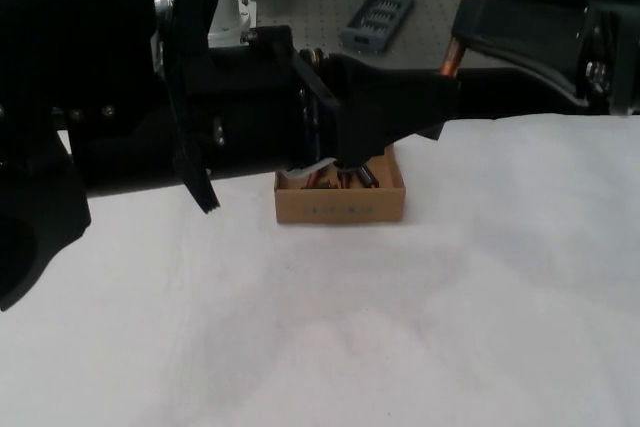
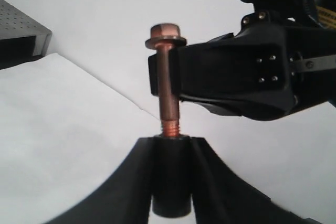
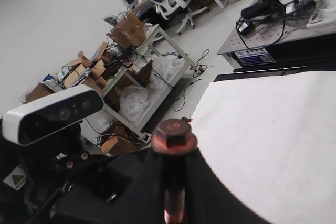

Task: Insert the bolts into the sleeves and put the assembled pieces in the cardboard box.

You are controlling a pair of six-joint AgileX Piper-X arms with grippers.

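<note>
A copper bolt [image 2: 169, 111] stands upright with its threaded tip just entering the top of a black sleeve [image 2: 170, 187]. My left gripper [image 2: 170, 148] is shut on the sleeve. My right gripper [image 2: 166, 74] is shut on the bolt's shank just under the flanged head [image 3: 173, 136]. In the high view the bolt [image 1: 455, 49] shows at the upper right where the right gripper [image 1: 462, 35] meets the left gripper [image 1: 438, 99]. The cardboard box [image 1: 340, 209] sits on the white cloth below the left arm and holds several dark and copper pieces [image 1: 345, 177].
White cloth [image 1: 420, 327] covers the near bench. Behind it on the perforated bench lie a blue rack [image 1: 378, 15] and a metal block [image 1: 232, 19]. The left arm's bulk spans the left and centre of the high view.
</note>
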